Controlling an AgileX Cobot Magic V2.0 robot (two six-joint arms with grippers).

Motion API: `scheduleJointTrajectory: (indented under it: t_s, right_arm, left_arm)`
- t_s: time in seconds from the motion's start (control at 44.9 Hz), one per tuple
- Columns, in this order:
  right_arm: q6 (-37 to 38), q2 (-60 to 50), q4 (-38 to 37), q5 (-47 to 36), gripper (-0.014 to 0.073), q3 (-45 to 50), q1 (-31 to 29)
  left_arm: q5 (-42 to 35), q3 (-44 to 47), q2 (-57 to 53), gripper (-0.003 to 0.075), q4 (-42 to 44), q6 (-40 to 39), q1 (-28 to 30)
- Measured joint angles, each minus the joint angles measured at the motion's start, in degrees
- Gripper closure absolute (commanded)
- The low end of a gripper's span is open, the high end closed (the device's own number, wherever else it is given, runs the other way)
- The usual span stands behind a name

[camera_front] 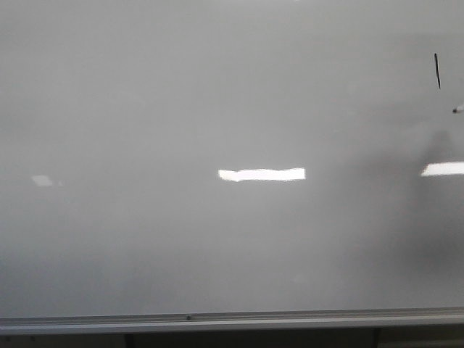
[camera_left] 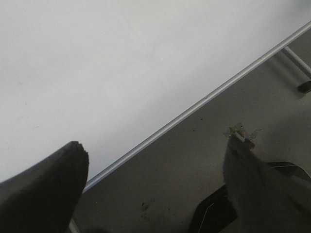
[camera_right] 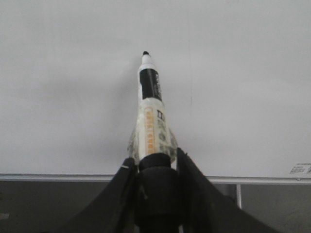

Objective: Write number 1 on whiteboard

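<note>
Your right gripper (camera_right: 154,167) is clamped round the barrel of a marker (camera_right: 150,102), nib bare and pointing at the whiteboard (camera_front: 145,109); whether the nib touches the board, you cannot tell from the wrist view; if it does, any sideways drift could drag a stray line across the board. The number 1 (camera_front: 437,70) already stands as a thin dark stroke near the board's upper right edge in the front view, with the marker tip just below it. Your left gripper (camera_left: 155,165) hangs with its jaws wide apart, holding nothing, near the silver rail (camera_left: 204,99). The board is glossy, so ink should smear easily; bright reflections lie across it; a dull grey floor shows below.
</note>
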Motion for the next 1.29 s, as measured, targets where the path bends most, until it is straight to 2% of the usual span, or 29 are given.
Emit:
scheduleJointTrajectory:
  t_s: [0.089,0.2,0.468,0.601,0.712,0.868,1.046,1.158,1.291]
  right_arm:
    - [-1.35,-4.31,0.0,3.75,0.0571,-1.45,0.57]
    - [-7.04,-8.79,0.31,10.67,0.0571,-2.44,3.65]
    - [-31.2,-11.58,9.74,27.86,0.0571,-2.57,16.39]
    - [-40.65,-11.58,15.82,29.91,0.0571,-2.57,22.56]
    - [-46.33,-11.58,20.6,29.79,0.0571,-2.57,26.2]
    - [-50.41,-11.58,25.7,29.03,0.0571,-2.57,28.45]
    - [-51.37,-11.58,27.01,28.36,0.0571,-2.57,28.6]
    - [-51.37,-11.58,27.05,28.15,0.0571,-2.57,28.6]
    - [-51.37,-11.58,27.15,27.93,0.0571,-2.57,28.6]
  left_arm:
    - [0.0,0.0,0.0,0.0165,-0.17,0.33,0.0]
    - [0.0,0.0,0.0,0.0165,-3.48,4.1,0.0]
    - [1.04,0.0,0.0,0.0165,-20.64,24.1,-0.42]
    - [1.37,-0.11,1.41,0.0165,-22.66,28.35,-4.99]
    - [0.44,-0.22,4.02,0.0165,-22.88,29.48,-11.1]
    - [-3.96,-0.22,9.05,0.0165,-22.92,29.89,-20.8]
    - [-9.58,-0.87,15.75,0.0165,-21.92,29.98,-30.33]
    - [-11.57,-2.76,20.39,0.0166,-21.69,29.98,-33.54]
    - [-12.34,-4.98,25.02,0.0167,-21.65,29.98,-34.69]
